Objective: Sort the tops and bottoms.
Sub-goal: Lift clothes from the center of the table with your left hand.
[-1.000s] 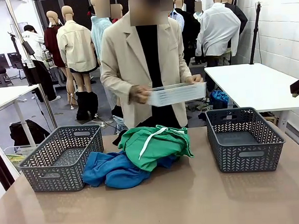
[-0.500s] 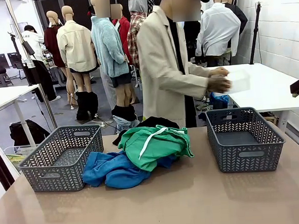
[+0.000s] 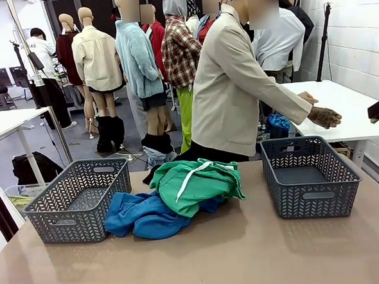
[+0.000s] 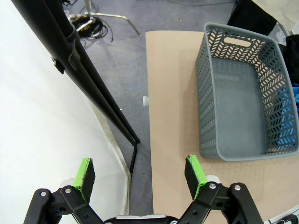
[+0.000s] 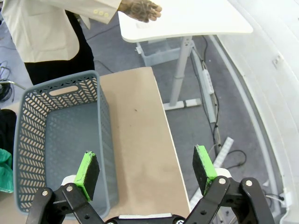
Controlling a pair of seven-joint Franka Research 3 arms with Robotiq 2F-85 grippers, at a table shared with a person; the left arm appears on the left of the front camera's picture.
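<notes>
**Sorting not yet begun: the heap waits between two empty baskets**

The green bottoms (image 3: 198, 183) lie on top of the blue tops (image 3: 146, 215) in one pile at mid-counter (image 3: 248, 254). What seems to be the black bottoms (image 3: 191, 156) peeks out behind, mostly hidden. The left basket (image 3: 53, 221) and right basket (image 3: 312, 199) hold nothing. The left end effector (image 4: 140, 173) and right end effector (image 5: 145, 168) hover over the counter's outer ends, fingers wide apart and empty. The next move likely calls for one arm to reach in and pinch the green piece off the top without dragging the blue beneath
</notes>
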